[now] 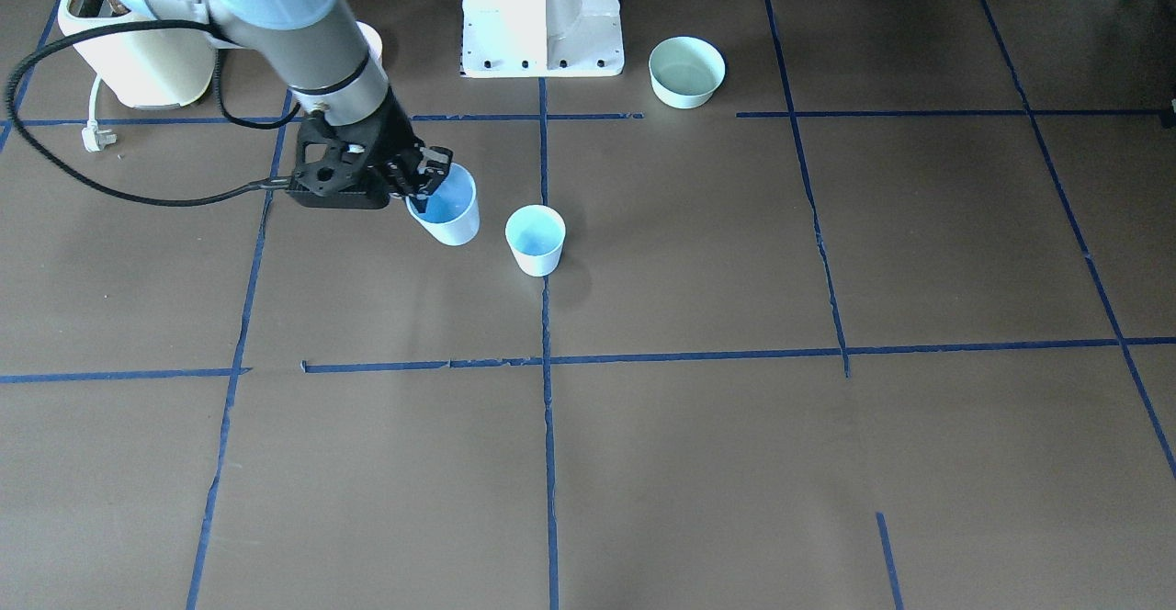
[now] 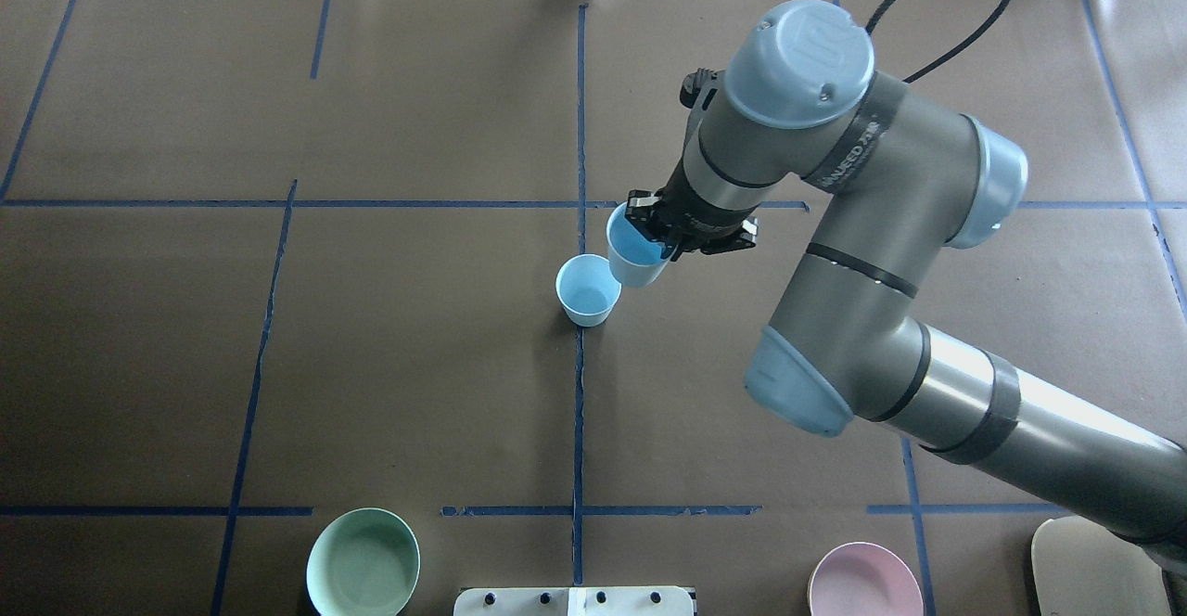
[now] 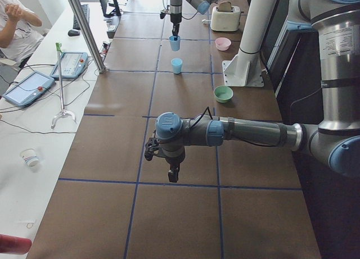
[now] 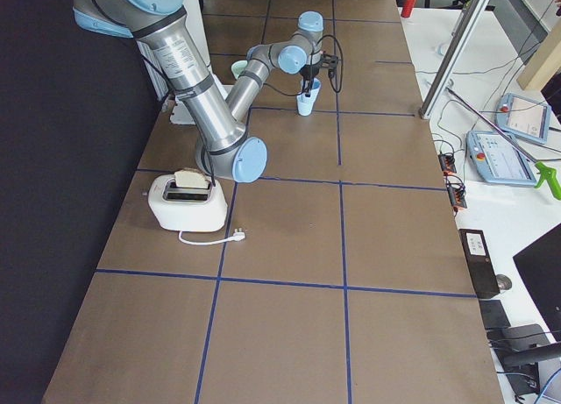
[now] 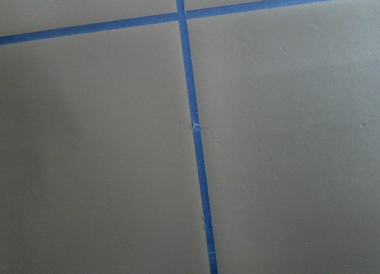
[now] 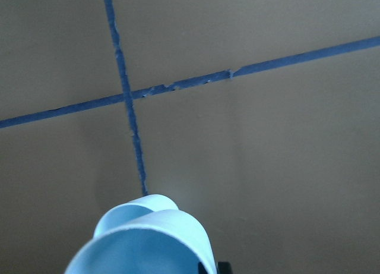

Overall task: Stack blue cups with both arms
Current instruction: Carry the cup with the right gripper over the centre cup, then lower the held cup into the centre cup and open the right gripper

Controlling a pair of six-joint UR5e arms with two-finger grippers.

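Note:
My right gripper (image 1: 424, 178) is shut on the rim of one blue cup (image 1: 450, 210), holding it tilted and a little above the table. It also shows in the overhead view (image 2: 633, 254) and at the bottom of the right wrist view (image 6: 142, 241). The other blue cup (image 1: 535, 238) stands upright on the table right beside it, on a tape line (image 2: 588, 289). My left gripper (image 3: 171, 172) shows only in the exterior left view, well above bare table far from the cups. I cannot tell whether it is open or shut.
A mint-green bowl (image 1: 686, 71) and a pink bowl (image 2: 864, 581) sit near the white pedestal base (image 1: 542, 13). A cream toaster (image 4: 186, 200) with a loose plug (image 1: 96, 137) stands at the robot's right. Blue tape lines cross the brown table.

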